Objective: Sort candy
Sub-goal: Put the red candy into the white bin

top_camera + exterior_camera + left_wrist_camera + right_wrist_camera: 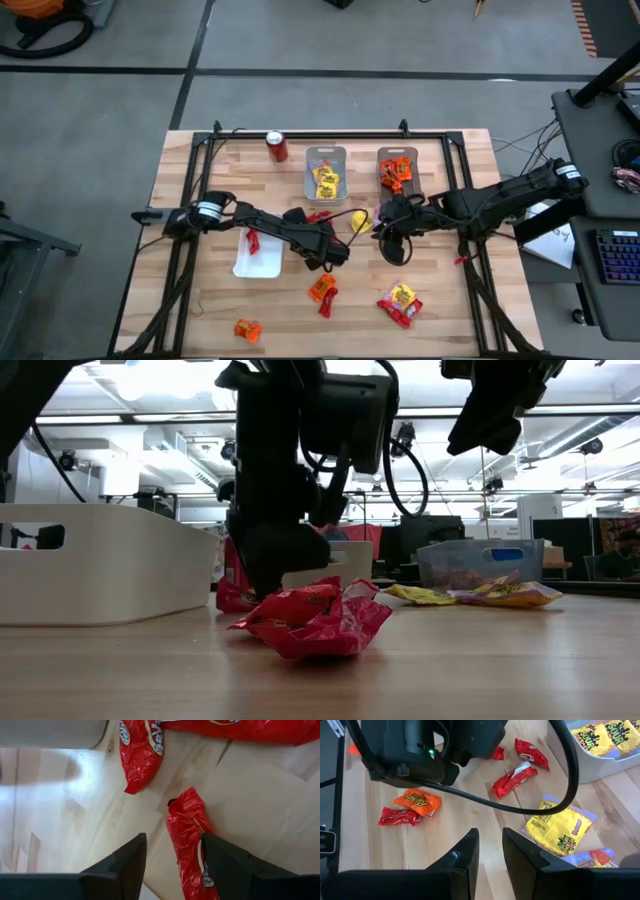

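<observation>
Two dark arms meet near the middle of the wooden table (200,300). The left gripper (172,865) hangs low over the boards just past the 3 o'clock edge of the white tray (258,262), its fingers (127,862) spread apart with a red candy packet (192,847) lying between them on the wood — close to one finger, not squeezed. A second red packet (140,755) lies just ahead of it, near the wall of the bin with yellow packets.

The right gripper (490,852) hovers above the table at about 3 o'clock from centre, fingers only a narrow gap apart and nothing between them. Under it lies a yellow candy packet (560,827), with two more red packets (512,777) nearby.

Candy is spread widely. At 12 o'clock a clear bin (325,158) holds yellow packets and a second bin (396,154) just beside it holds orange ones. One red packet (252,241) lies in the white tray. Toward 6 o'clock sit an orange-and-red pair (322,292), a yellow-and-red cluster (400,303) and a lone orange packet (247,329) — all loose on the boards. A red soda can (277,146) stands at about 11 o'clock.
</observation>
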`<state>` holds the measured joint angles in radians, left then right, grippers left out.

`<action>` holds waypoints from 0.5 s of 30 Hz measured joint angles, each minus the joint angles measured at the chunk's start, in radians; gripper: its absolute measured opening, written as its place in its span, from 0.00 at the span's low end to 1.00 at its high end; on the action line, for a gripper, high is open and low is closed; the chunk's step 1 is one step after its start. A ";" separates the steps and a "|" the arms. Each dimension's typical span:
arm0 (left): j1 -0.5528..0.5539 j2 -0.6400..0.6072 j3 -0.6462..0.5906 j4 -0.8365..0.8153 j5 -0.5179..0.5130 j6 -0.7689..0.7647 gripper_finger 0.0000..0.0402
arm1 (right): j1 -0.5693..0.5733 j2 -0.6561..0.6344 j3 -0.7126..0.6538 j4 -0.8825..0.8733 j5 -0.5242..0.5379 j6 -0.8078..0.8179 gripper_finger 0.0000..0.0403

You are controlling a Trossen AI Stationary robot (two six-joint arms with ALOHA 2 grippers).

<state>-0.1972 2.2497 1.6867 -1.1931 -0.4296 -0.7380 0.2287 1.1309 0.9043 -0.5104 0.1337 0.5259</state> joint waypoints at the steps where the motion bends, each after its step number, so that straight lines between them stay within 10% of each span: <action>1: 0.001 0.003 0.000 0.000 -0.001 0.001 0.46 | 0.000 0.000 0.000 0.000 0.000 0.000 0.20; 15: 0.002 0.010 -0.003 0.032 0.028 0.023 0.25 | 0.000 0.000 0.000 0.000 0.000 -0.003 0.20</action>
<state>-0.1955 2.2593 1.6836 -1.1615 -0.4014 -0.7151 0.2287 1.1309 0.9044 -0.5099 0.1333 0.5231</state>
